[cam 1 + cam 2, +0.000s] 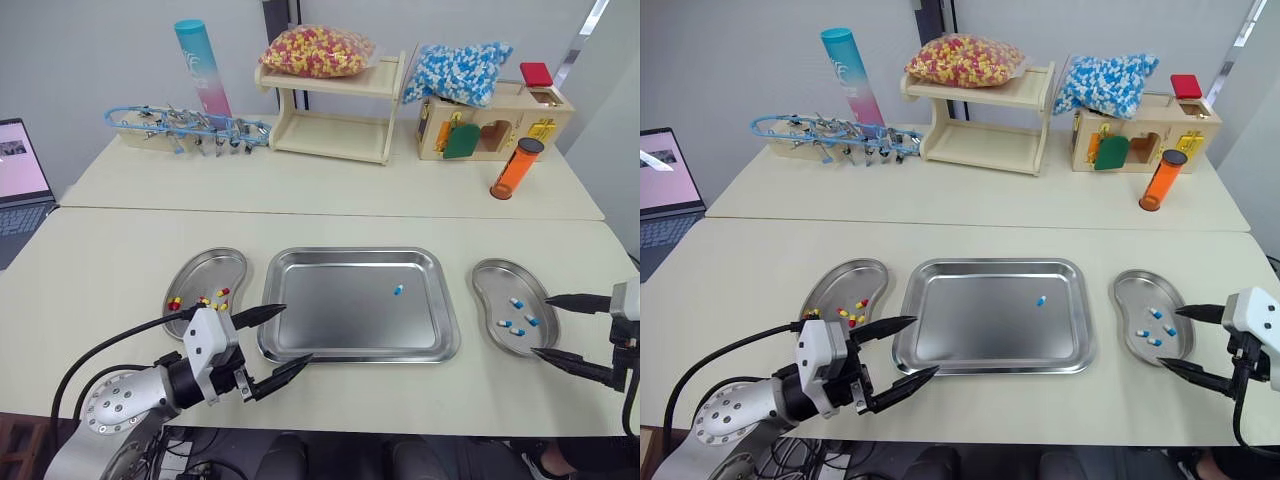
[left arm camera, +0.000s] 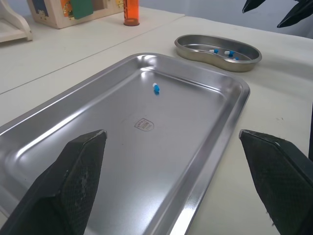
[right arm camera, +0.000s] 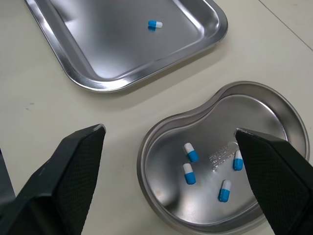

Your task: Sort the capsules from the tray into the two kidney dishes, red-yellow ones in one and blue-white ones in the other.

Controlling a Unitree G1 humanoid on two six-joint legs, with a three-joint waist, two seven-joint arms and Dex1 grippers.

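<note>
Tray [image 1: 330, 310]: plain silver steel, carrying one blue-white capsule [image 1: 398, 290]. Left kidney dish [image 1: 200, 272]: silver, holding red-yellow capsules [image 1: 221, 293]. Right kidney dish [image 1: 495, 280]: silver, holding blue-white capsules [image 1: 516, 302]. Table [image 1: 100, 270]: cream. Tube [image 1: 202, 70]: teal fading to pink. Vial [image 1: 513, 172]: orange, black cap.

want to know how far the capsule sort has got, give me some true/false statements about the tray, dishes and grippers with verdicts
1. A lone blue-white capsule lies in the tray. True.
2. The right kidney dish holds red-yellow capsules. False: it holds four blue-white capsules.
3. The left kidney dish holds red-yellow capsules. True.
4. The left gripper is shut on a capsule. False: it is open and holds nothing, at the tray's near left corner.
5. The right gripper is open beside the right kidney dish. True.
</note>
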